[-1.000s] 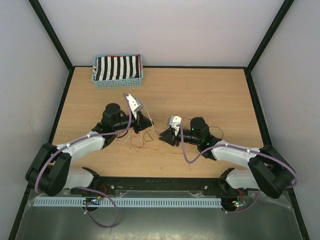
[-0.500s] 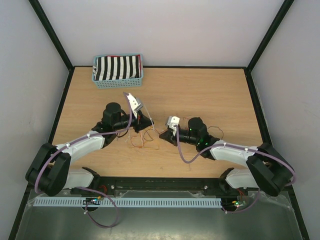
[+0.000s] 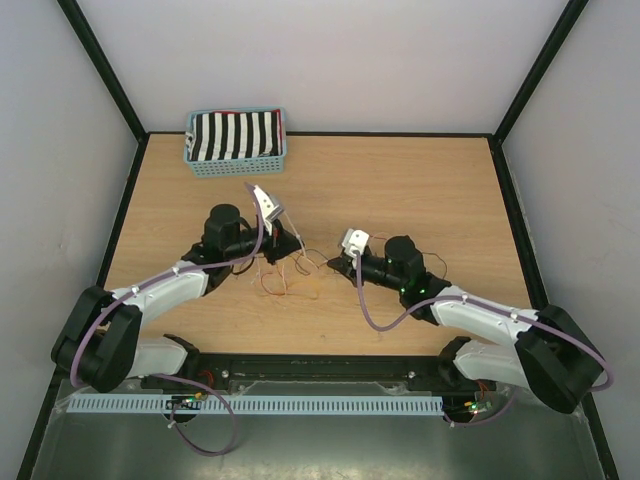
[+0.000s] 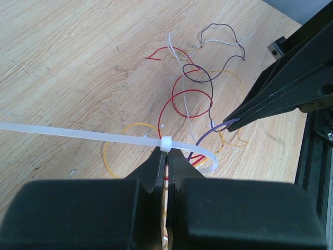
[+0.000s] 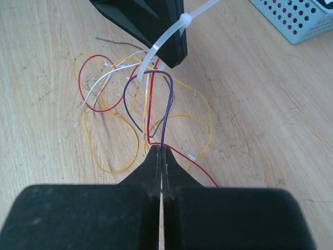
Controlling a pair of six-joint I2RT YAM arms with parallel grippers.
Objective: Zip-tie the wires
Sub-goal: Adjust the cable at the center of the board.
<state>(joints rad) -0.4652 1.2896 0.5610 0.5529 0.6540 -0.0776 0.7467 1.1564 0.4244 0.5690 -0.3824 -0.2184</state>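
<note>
Both arms look alike: the left arm (image 3: 160,290) and the right arm (image 3: 480,310) have white tube parts and big round black joints. A thin lilac cable (image 3: 365,300) loops along each one, and a small white box (image 3: 354,240) sits by each wrist. Tiny green lights (image 3: 403,290) glow on the right arm. The left claw (image 4: 166,153) and the right claw (image 5: 161,151) each have two flat black fingers (image 5: 145,174) with pointed tips.

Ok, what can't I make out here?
Left wrist: the left fingers hide the underside of the zip tie; its tail runs off the left edge.
Top: the wires are too thin to count inside the loop.
Right wrist: the right fingers hide where the purple wire ends; the basket is cropped.
</note>
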